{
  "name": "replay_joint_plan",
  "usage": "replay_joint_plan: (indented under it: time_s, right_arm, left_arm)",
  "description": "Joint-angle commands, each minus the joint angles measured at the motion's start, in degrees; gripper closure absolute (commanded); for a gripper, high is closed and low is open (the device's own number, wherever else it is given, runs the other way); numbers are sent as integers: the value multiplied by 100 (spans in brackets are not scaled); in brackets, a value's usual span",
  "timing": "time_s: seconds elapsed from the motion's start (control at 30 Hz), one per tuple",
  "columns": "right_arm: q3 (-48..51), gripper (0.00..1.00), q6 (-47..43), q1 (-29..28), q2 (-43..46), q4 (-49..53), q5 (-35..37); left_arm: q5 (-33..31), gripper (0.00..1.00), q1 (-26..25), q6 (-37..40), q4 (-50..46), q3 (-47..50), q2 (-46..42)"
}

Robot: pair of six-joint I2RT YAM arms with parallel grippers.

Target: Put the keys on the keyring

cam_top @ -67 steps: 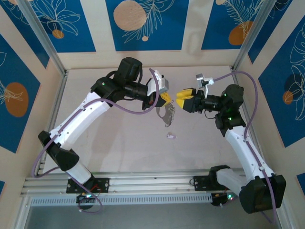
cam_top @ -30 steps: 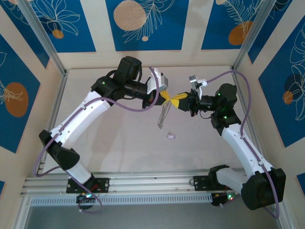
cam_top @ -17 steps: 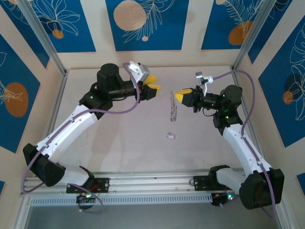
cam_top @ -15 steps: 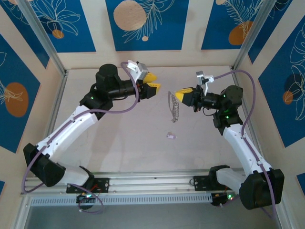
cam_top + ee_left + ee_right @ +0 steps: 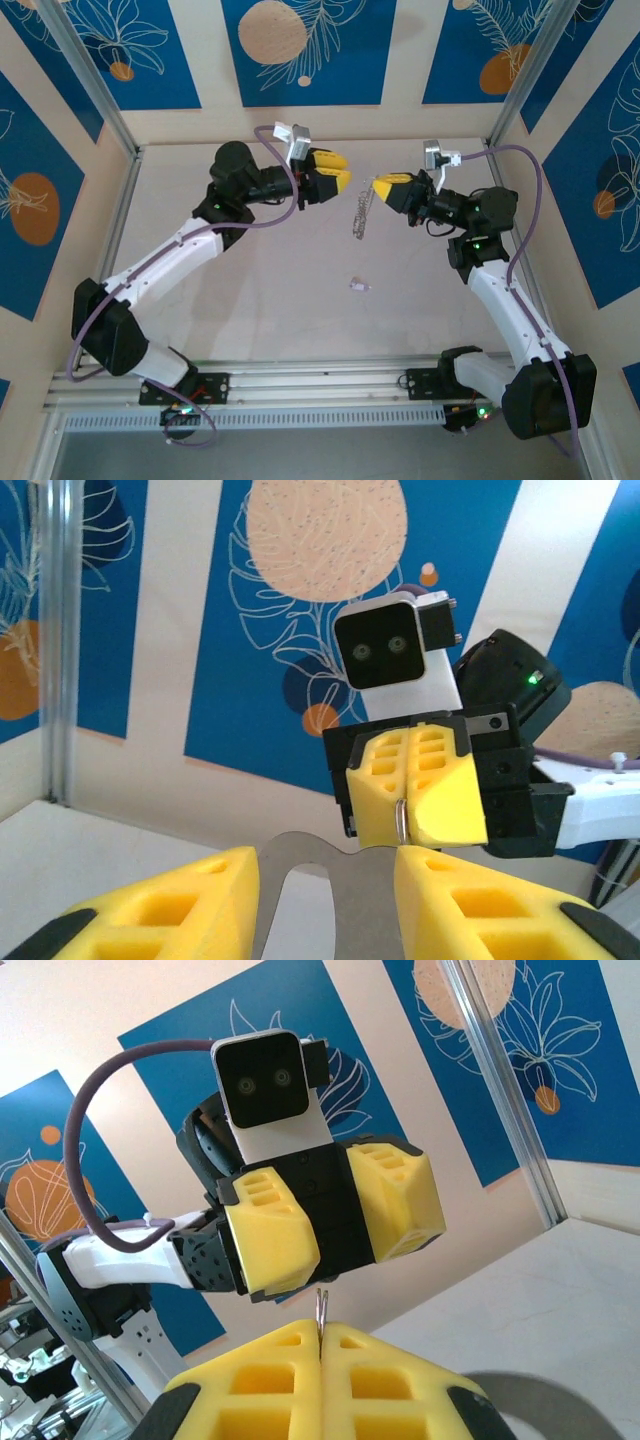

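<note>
Top external: I see right gripper (image 5: 381, 186) jaws pinching the keyring (image 5: 360, 215), which hangs over the desk (image 5: 250, 300). My left gripper (image 5: 340, 172) jaws spread, empty; one key (image 5: 358, 285) lies on desk.

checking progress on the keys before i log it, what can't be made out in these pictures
keyring, top view: too small to count what hangs on it or see any opening
loose key, top view: too small to show its hole
keyring, right wrist view: the shut right tool hides all but a sliver
keyring, left wrist view: edge-on between that tool's pads, shape unreadable
</note>
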State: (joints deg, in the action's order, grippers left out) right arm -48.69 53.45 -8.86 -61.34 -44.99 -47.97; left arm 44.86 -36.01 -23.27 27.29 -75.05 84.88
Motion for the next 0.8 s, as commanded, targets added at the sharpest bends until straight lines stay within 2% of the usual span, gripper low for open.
replay_joint_plan:
  time_s: [0.0,0.53,0.77]
  right_arm:
    - [31,100,239,-18,-33,-456,192]
    - [-18,100,212,-152,-124,-494,226]
    - [8,100,209,-161,-115,-482,215]
  left_arm:
    - [348,59,-13,-466,740,-1,106]
    - [698,55,-237,-740,1042,-203,466]
    - [717,57,-303,-743,1075,-271,527]
